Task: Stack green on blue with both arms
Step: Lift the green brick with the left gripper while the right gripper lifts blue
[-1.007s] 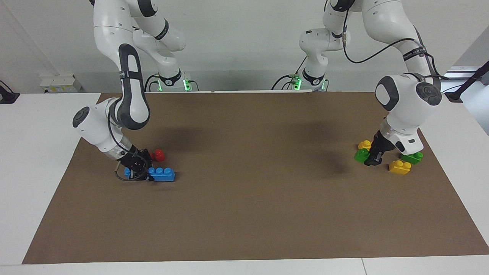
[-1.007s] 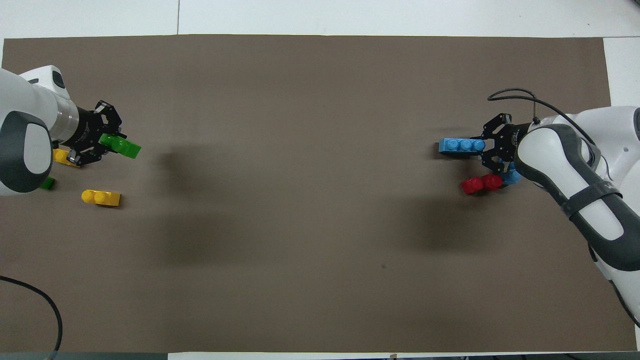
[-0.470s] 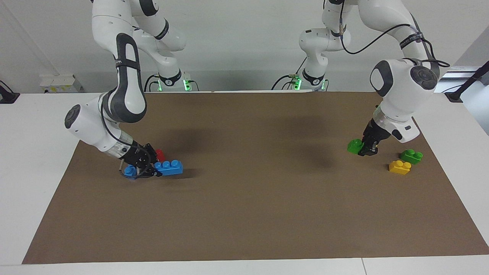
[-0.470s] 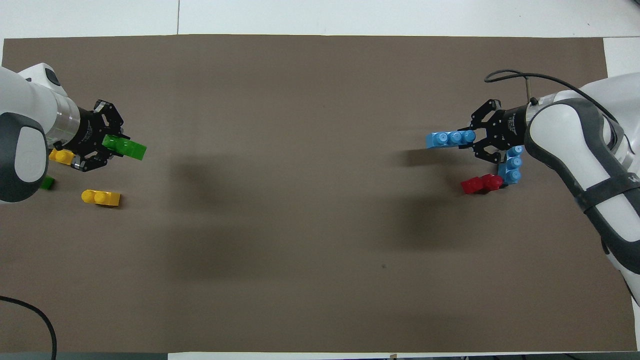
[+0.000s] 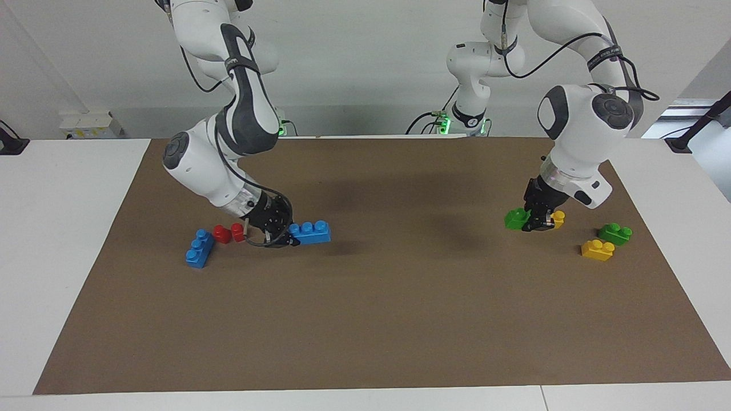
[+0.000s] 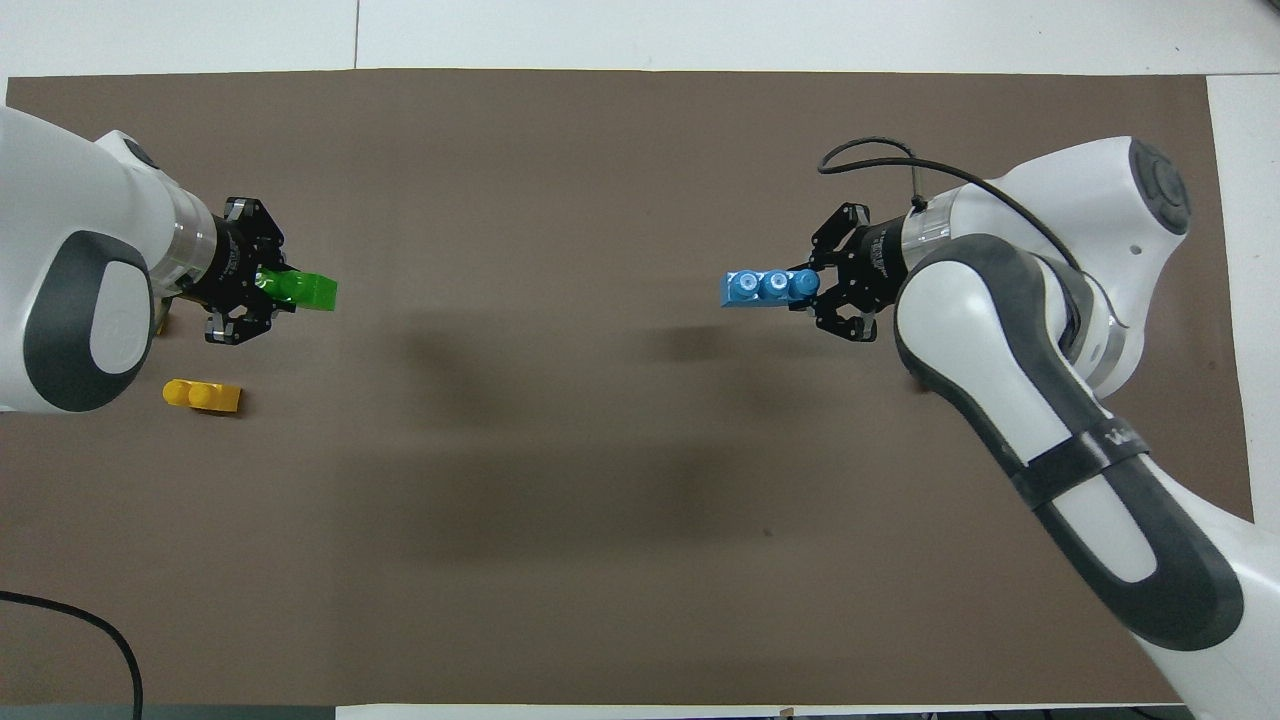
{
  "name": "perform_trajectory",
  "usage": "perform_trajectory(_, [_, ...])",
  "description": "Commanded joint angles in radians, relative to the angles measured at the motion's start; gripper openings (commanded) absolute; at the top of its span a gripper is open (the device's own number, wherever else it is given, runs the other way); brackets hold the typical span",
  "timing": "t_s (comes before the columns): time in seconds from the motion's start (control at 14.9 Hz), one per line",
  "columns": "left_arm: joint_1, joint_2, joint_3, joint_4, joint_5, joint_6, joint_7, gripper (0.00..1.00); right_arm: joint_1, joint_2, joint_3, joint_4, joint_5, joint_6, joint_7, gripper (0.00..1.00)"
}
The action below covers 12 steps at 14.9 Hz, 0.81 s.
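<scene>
My right gripper (image 5: 291, 235) is shut on one end of a three-stud blue brick (image 5: 309, 232) and holds it level, a little above the brown mat; it also shows in the overhead view (image 6: 765, 288), with the right gripper (image 6: 812, 288) at its end. My left gripper (image 5: 531, 221) is shut on a two-stud green brick (image 5: 516, 218) and holds it above the mat near the left arm's end; the green brick (image 6: 306, 290) sticks out of the left gripper (image 6: 268, 291) toward the table's middle. The two held bricks are far apart.
A second blue brick (image 5: 199, 248) and a red brick (image 5: 228, 233) lie on the mat (image 5: 365, 319) toward the right arm's end. A second green brick (image 5: 615, 233) and two yellow bricks (image 5: 597, 250) (image 5: 558, 217) lie toward the left arm's end.
Both arms have lifted their bricks off the mat. The right gripper has carried the blue brick well toward the table's middle; the left gripper has moved the green brick a little toward the middle.
</scene>
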Motion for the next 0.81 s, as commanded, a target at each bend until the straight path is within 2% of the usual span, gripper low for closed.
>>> perform_trajectory(0.0, [-0.058,-0.027,0.013,-0.019,-0.017,-0.015,-0.083,0.00,0.076,-0.041,-0.003,-0.108,-0.003,0.098,-0.005,0.00])
perform_trajectory(0.2, [-0.131,-0.036,0.013,-0.032,-0.016,-0.014,-0.183,0.00,0.117,-0.073,-0.001,-0.190,-0.002,0.132,-0.039,0.00])
perform_trajectory(0.34, [-0.179,-0.039,0.016,-0.038,-0.013,-0.008,-0.252,0.00,0.175,-0.081,-0.001,-0.220,0.000,0.172,0.054,0.00])
perform_trajectory(0.4, [-0.203,-0.040,0.016,-0.044,-0.010,-0.002,-0.299,0.00,0.186,-0.081,-0.001,-0.233,0.000,0.235,0.102,0.00])
perform_trajectory(0.74, [-0.326,-0.071,0.016,-0.114,0.006,0.077,-0.467,0.00,0.240,-0.065,0.000,-0.277,0.009,0.302,0.131,0.00])
